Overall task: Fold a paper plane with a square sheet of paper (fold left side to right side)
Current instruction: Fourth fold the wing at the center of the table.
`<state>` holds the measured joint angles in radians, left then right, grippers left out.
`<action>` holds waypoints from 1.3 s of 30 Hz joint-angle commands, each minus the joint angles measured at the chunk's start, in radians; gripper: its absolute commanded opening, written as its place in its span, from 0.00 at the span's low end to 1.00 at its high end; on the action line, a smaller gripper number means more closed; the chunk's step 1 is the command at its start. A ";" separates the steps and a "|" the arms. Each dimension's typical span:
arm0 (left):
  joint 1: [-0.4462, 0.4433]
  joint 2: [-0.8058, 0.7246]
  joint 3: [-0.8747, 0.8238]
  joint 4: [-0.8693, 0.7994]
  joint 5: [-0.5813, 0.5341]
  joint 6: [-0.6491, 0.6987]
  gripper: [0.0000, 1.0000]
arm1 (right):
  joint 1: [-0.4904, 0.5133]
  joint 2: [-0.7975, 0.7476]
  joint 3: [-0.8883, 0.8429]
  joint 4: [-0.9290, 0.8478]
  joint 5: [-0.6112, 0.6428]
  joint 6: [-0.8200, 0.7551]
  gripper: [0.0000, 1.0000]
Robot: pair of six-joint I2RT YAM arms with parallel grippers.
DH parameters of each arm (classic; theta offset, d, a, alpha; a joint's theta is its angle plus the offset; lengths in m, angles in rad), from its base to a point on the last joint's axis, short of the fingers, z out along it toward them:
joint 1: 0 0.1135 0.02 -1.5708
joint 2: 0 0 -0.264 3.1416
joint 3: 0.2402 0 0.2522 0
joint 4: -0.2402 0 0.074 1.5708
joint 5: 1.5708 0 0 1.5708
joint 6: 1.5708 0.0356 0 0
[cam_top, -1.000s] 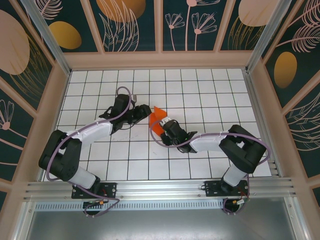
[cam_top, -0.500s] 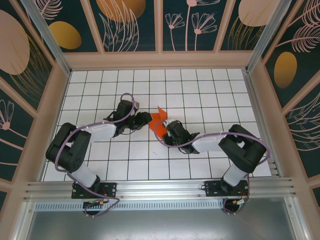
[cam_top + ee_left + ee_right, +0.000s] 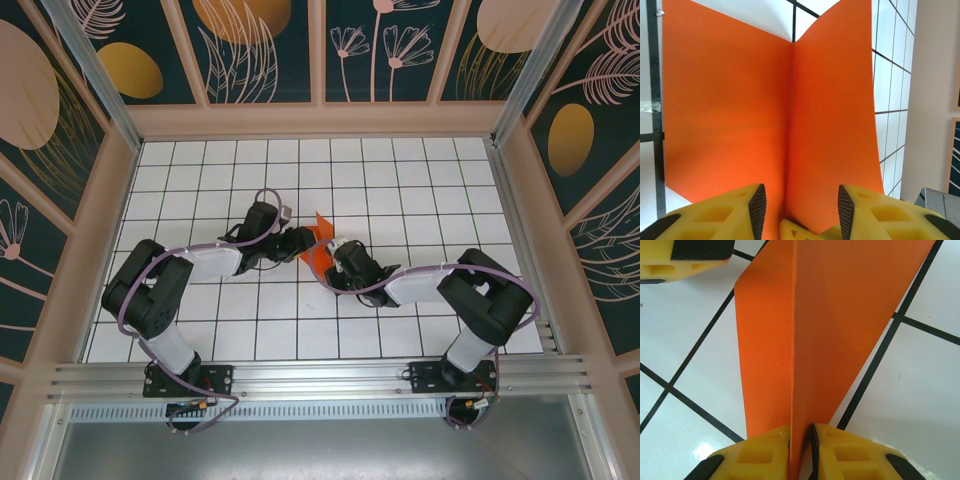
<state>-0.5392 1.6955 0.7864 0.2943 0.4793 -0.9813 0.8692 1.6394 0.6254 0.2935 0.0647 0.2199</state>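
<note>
The square sheet of paper (image 3: 318, 250) is bright orange and bent along a centre crease. In the left wrist view neither half of the sheet (image 3: 730, 110) lies flat on the tiles. My right gripper (image 3: 801, 437) is shut on the paper's near edge (image 3: 840, 315). It sits just right of the paper (image 3: 336, 259) in the top view. My left gripper (image 3: 801, 200) is open, its pads (image 3: 758, 207) either side of the crease at the paper's left edge (image 3: 300, 243). They touch nothing that I can see.
The white grid-tiled table (image 3: 420, 190) is boxed in by wooden rails and patterned walls (image 3: 320, 120). Both arms meet at the table's middle. One yellow finger of the left gripper (image 3: 687, 257) shows at the top left of the right wrist view.
The left arm has swung right and its gripper has closed in on the paper's left edge. The right gripper keeps its hold and has barely shifted.
</note>
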 commanded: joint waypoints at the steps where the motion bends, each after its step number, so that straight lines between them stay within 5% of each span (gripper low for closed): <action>1: -0.010 0.011 0.028 0.030 0.015 -0.010 0.46 | -0.008 0.009 -0.012 0.023 -0.012 0.019 0.19; 28: -0.028 0.190 0.097 0.015 0.004 0.009 0.49 | -0.026 0.025 0.009 -0.003 -0.045 0.008 0.20; 39: -0.022 0.030 0.080 -0.101 -0.065 0.079 0.51 | -0.045 0.006 0.007 -0.002 -0.068 0.021 0.24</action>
<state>-0.5632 1.7885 0.8639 0.2413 0.4427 -0.9478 0.8383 1.6501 0.6266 0.2928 0.0189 0.2226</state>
